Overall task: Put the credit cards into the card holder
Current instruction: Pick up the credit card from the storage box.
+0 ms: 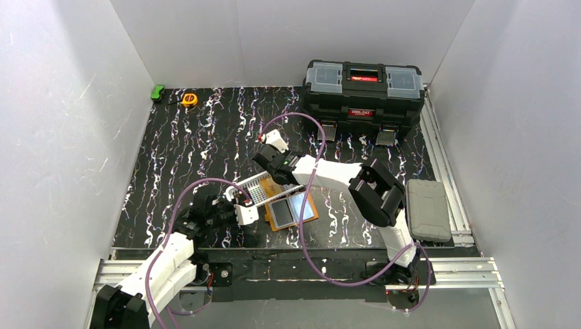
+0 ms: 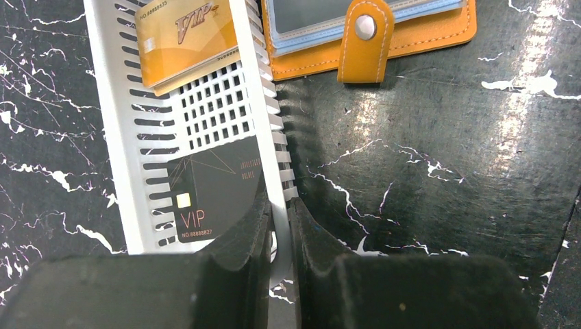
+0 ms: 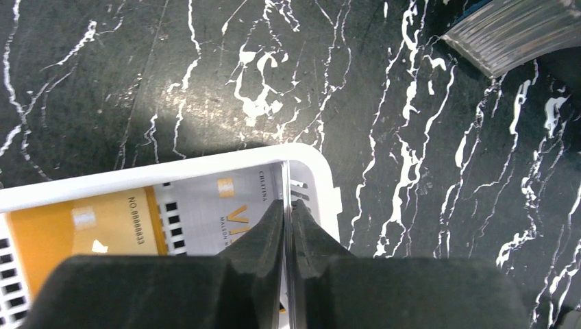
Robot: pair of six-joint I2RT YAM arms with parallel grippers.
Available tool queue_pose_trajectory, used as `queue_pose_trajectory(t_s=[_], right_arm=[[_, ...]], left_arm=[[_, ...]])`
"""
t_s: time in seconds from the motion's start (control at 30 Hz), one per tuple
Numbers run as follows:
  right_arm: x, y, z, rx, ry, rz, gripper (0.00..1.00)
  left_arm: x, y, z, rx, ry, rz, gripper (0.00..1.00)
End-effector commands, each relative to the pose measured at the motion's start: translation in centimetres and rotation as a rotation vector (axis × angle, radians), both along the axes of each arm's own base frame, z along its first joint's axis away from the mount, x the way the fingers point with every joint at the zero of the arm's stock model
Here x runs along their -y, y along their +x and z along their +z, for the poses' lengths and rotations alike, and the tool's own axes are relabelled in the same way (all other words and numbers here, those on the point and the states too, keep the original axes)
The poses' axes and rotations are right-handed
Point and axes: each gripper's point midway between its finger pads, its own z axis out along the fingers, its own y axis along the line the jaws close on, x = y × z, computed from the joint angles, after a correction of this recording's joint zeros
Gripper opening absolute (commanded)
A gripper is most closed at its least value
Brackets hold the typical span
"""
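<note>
We find the left end effector (image 2: 281,233) clenched on the side wall of the white slotted basket (image 2: 116,103), in which an orange card (image 2: 185,34) and a black card (image 2: 212,195) lie flat. The right end effector (image 3: 288,226) pinches a thin card (image 3: 285,185), seen edge-on, over a corner of the basket. The card holder (image 2: 438,31) lies open on the worktop (image 2: 425,171), just beside the basket and apart from both end effectors.
</note>
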Motion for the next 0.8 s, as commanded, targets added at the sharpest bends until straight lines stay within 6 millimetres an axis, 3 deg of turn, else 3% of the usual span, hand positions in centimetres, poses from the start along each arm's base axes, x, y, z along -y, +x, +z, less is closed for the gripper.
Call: queue_pose_trajectory(t_s=[0.0,0.1,0.27,0.43,0.6,0.77], right_arm=[[-0.3,0.0,3.2,0.025,0.081,-0.009,0.1],[0.0,0.2,4.3,0.024,0.101,-0.011,0.01],[0.7,0.9,7.0,0.015,0.184,0.002,0.01],[0.3,0.7,9.0,-0.035,0.324,0.075,0.01],[-1.1,-1.2,11.1,-0.088,0.503,0.236,0.01],[-1.5,-3.4,13.5,-0.147,0.701,0.362,0.01]], left_arm=[[0.6,-0.1,0.6,0.012,-0.034,-0.024,0.04],[0.6,0.1,0.9,0.024,-0.034,-0.024,0.04],[0.8,1.0,2.3,0.045,-0.049,-0.003,0.07],[1.3,2.9,6.0,0.064,-0.117,0.068,0.35],[2.2,4.9,10.5,0.066,-0.241,0.165,0.64],[3.4,6.0,13.9,-0.001,-0.36,0.217,0.77]])
